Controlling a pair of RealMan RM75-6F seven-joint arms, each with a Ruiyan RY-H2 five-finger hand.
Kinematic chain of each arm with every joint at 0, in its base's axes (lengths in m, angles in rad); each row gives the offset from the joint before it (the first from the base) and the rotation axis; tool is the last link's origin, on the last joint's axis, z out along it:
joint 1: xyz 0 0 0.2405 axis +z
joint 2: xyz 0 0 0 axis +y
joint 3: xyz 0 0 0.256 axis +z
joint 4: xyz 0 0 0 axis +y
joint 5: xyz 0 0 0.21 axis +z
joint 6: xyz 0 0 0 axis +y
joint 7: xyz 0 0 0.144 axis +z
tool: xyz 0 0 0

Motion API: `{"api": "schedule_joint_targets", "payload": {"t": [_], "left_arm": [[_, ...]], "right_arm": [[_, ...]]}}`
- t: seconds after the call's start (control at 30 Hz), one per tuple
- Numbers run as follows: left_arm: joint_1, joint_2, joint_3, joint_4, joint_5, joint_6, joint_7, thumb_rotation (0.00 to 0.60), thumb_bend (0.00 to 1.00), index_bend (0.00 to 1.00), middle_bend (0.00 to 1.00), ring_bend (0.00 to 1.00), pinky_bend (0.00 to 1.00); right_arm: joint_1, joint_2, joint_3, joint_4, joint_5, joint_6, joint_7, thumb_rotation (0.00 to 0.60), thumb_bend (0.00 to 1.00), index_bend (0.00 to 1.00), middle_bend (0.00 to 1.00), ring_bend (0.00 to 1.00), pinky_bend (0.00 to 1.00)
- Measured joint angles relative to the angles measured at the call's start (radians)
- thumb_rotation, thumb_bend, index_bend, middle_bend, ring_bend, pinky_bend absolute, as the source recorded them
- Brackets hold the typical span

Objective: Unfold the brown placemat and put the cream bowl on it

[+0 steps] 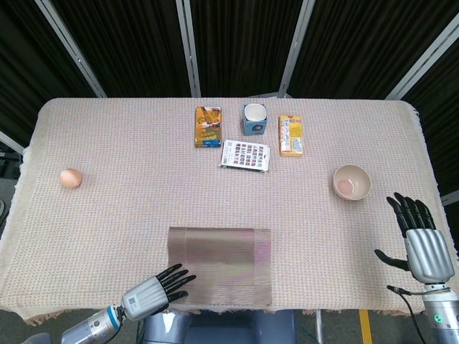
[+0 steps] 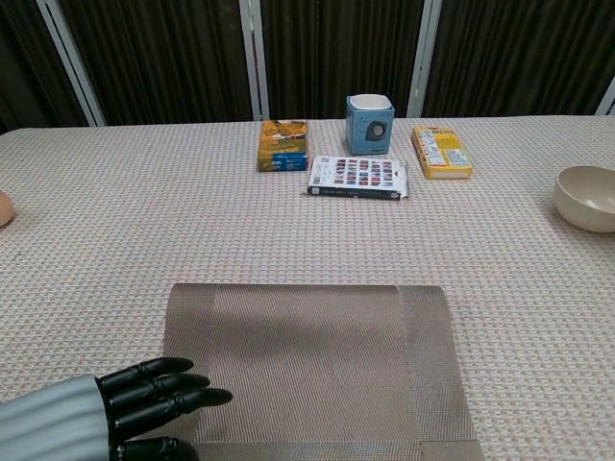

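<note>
The brown placemat [image 1: 221, 265] [image 2: 307, 365] lies folded at the table's near edge, its fold line along the far side. My left hand [image 1: 156, 289] [image 2: 144, 403] is open, its black fingers stretched out over the mat's near left corner. The cream bowl [image 1: 351, 182] [image 2: 588, 197] stands upright at the right side of the table. My right hand [image 1: 416, 233] is open, fingers spread and pointing up, over the table's right side and nearer than the bowl. It holds nothing.
At the back middle stand an orange box [image 1: 208, 126], a blue cup-like box [image 1: 254, 119], a yellow box [image 1: 290, 135] and a flat patterned packet [image 1: 245, 155]. An egg [image 1: 70, 178] lies at the far left.
</note>
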Motion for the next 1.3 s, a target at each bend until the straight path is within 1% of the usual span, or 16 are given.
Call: {"api": "schedule_joint_targets", "payload": {"t": [0.13,0.27,0.43,0.87,1.13,1.3], "left_arm": [[-0.005,0.004,0.001,-0.007,-0.009,-0.005,0.003,0.600,0.36,0.28,0.00,0.00,0.00],[-0.007,0.005,0.004,-0.013,-0.016,-0.009,0.003,0.600,0.42,0.29,0.00,0.00,0.00],[-0.010,0.004,0.006,-0.020,-0.020,-0.013,0.004,0.600,0.46,0.29,0.00,0.00,0.00],[-0.018,0.009,0.013,-0.042,-0.037,-0.018,0.007,0.600,0.46,0.29,0.00,0.00,0.00],[-0.029,0.014,-0.005,-0.074,-0.058,-0.023,0.014,0.600,0.46,0.29,0.00,0.00,0.00],[-0.032,0.016,-0.005,-0.081,-0.072,-0.041,0.018,0.600,0.46,0.29,0.00,0.00,0.00]], "right_arm": [[0.000,0.001,0.001,-0.001,0.000,0.001,0.002,0.600,0.00,0.00,0.00,0.00,0.00],[-0.001,0.002,0.001,-0.002,-0.001,0.000,0.003,0.600,0.00,0.00,0.00,0.00,0.00],[-0.001,0.004,0.001,-0.003,-0.002,0.000,0.004,0.600,0.00,0.00,0.00,0.00,0.00],[-0.001,0.006,0.001,-0.005,-0.003,-0.003,0.002,0.600,0.00,0.00,0.00,0.00,0.00],[-0.001,0.007,0.002,-0.006,-0.003,-0.004,0.001,0.600,0.00,0.00,0.00,0.00,0.00],[-0.002,0.008,0.003,-0.006,-0.003,-0.003,0.004,0.600,0.00,0.00,0.00,0.00,0.00]]}}
